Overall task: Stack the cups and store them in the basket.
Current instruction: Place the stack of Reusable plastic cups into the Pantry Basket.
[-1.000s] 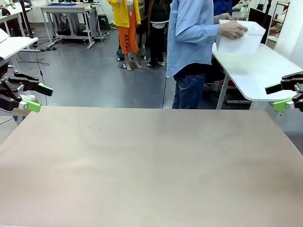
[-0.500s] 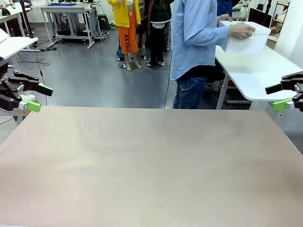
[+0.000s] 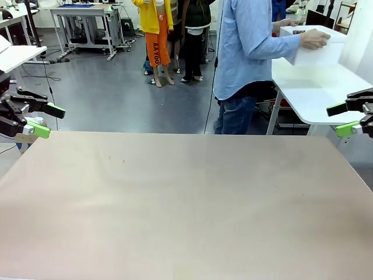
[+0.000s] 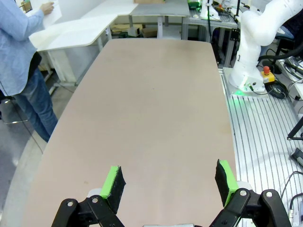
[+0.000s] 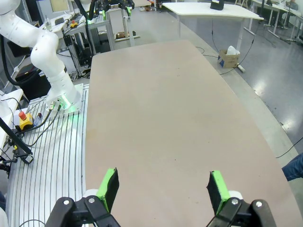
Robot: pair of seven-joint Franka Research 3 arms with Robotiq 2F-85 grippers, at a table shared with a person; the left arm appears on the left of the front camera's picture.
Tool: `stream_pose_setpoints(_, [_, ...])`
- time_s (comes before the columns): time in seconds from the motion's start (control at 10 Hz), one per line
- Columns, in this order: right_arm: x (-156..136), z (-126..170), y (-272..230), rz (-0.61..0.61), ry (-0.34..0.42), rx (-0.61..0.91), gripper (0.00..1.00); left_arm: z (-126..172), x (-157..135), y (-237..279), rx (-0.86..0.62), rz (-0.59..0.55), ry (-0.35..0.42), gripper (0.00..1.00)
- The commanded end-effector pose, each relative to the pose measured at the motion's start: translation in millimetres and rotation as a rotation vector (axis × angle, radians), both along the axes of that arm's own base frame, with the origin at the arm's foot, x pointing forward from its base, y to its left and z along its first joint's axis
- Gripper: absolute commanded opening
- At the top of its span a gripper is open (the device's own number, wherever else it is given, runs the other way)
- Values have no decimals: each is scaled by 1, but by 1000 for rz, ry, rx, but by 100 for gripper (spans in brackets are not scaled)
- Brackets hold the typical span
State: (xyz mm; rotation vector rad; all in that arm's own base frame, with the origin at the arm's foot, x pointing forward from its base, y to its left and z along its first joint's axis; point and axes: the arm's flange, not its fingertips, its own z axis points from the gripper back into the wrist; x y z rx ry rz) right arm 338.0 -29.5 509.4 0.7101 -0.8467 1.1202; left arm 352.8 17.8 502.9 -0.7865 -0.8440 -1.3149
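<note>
Surface: broad matte tan-brown rectangular surface [image 3: 186, 198], bare top, running from the near edge out to the far edge.
Left pincer: black two-finger left pincer [image 3: 44, 119] with green pads, at the left edge of the surface near its far corner, above the edge and not touching it. Jaws stand wide apart, nothing between them. In the left wrist view the pincer [image 4: 169, 182] looks along the length of the surface, its two green pads [image 4: 113, 182] well apart with only the tan top between them.
Right pincer: black two-finger right pincer [image 3: 342, 119] with green pads, at the right edge of the surface near the far corner, mirror of the left. Jaws spread fully, holding nothing. In the right wrist view the pincer [image 5: 163, 191] has both green pads [image 5: 110, 185] well apart over the bare top.
Arm bases: white robot arm base [image 4: 251, 52] on a ribbed metal plate beside the surface, seen from the left wrist; the other white arm base [image 5: 49, 61] seen from the right wrist.
Person: person in a light blue shirt and jeans [image 3: 247, 52], beyond the far edge of the surface, turned to the right.
Basket: large white rectangular plastic basket [image 3: 317, 48], held in the person's hand [image 3: 315, 38] over a white side table [image 3: 317, 87] well beyond the far right corner; contents cannot be made out.
</note>
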Motion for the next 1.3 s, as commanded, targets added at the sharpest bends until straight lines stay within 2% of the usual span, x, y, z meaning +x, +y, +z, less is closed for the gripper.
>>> stream_pose_setpoints(0.0, [3,2,-1,9,-15,17,100,3,-1,1,-4,-3,7,100])
stream_pose_setpoints(1.2, [3,2,-1,9,-15,17,100,3,-1,1,-4,-3,7,100])
